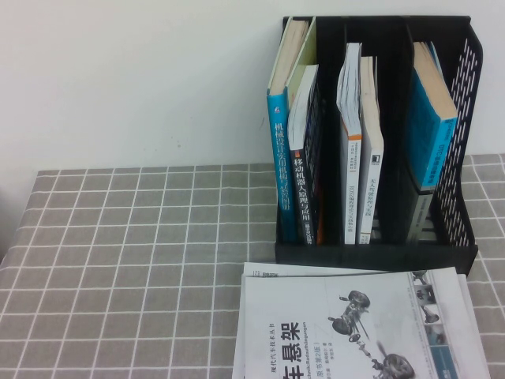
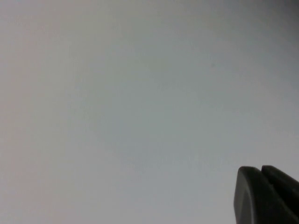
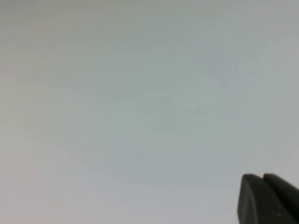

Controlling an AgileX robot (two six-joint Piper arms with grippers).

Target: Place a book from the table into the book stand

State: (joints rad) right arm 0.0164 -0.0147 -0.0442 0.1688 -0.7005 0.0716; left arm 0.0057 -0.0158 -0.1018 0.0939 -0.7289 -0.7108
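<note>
The book [image 1: 347, 324], white with big black Chinese characters and a grey suspension drawing, lies flat on the table [image 1: 118, 260] at the near edge, just in front of the book stand [image 1: 465, 158]. The stand is a black three-compartment rack at the back right. Neither arm shows in the high view. In the left wrist view my left gripper [image 2: 260, 169] has its two dark fingertips pressed together against a blank pale surface, holding nothing. My right gripper [image 3: 263, 176] looks the same in the right wrist view: shut and empty.
A blue book [image 1: 278, 150] and a black book [image 1: 304, 181] stand in the left compartment. Two white books [image 1: 361, 158] fill the middle one, and a teal book [image 1: 430, 118] leans in the right one. Another white cover edge [image 1: 316, 270] peeks from under the book.
</note>
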